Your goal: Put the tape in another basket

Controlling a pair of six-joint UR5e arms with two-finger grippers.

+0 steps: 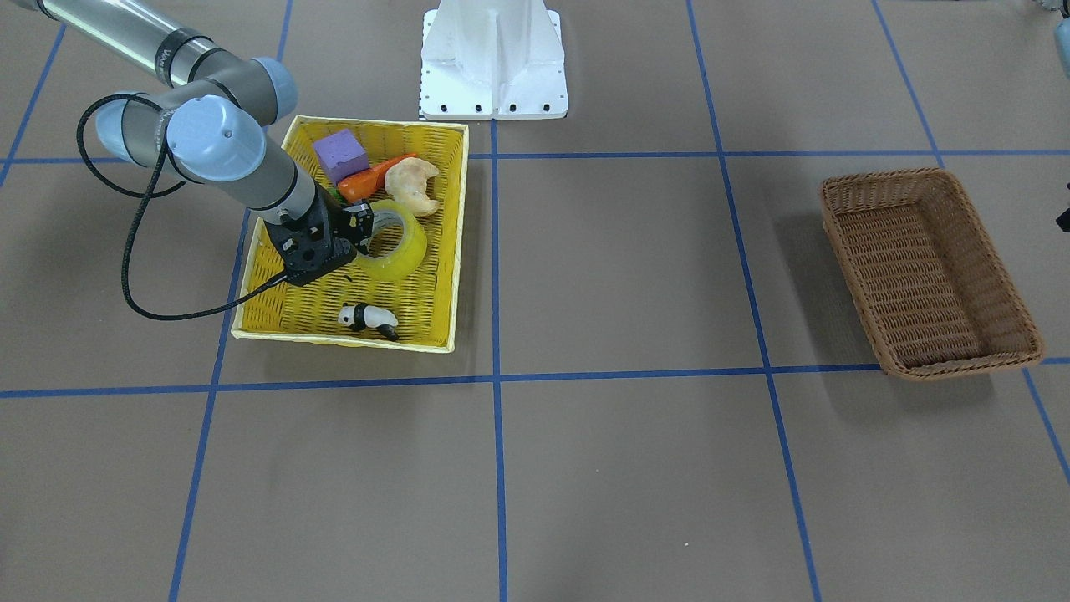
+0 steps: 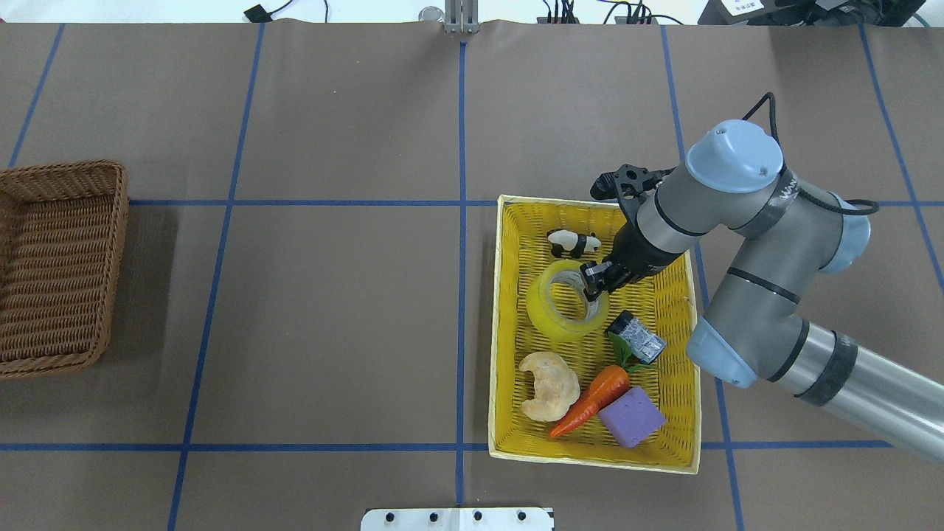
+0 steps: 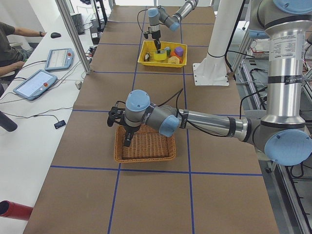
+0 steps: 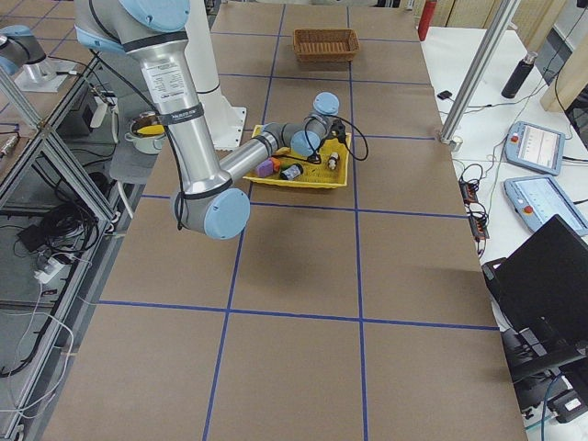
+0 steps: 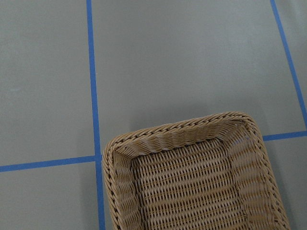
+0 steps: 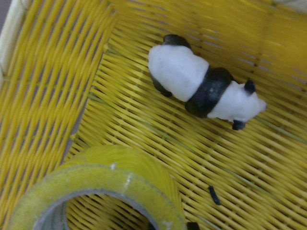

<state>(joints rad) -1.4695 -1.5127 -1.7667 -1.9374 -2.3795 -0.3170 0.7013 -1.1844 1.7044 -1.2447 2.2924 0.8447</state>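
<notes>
The yellow tape roll (image 2: 549,310) lies in the bright yellow basket (image 2: 509,324), also seen in the front view (image 1: 399,251) and the right wrist view (image 6: 110,167). My right gripper (image 2: 596,284) reaches down at the roll's right side, its fingers astride the roll's wall and closed on it (image 1: 361,232). The dark brown wicker basket (image 2: 59,171) stands empty at the table's other end (image 1: 886,180). My left gripper (image 3: 127,141) hovers over that basket's rim (image 5: 182,132); I cannot tell whether it is open or shut.
In the yellow basket lie a toy panda (image 2: 571,241), a small can (image 2: 636,338), a carrot (image 2: 594,398), a purple block (image 2: 632,417) and a bread piece (image 2: 547,385). The white robot base (image 1: 493,58) stands between the baskets.
</notes>
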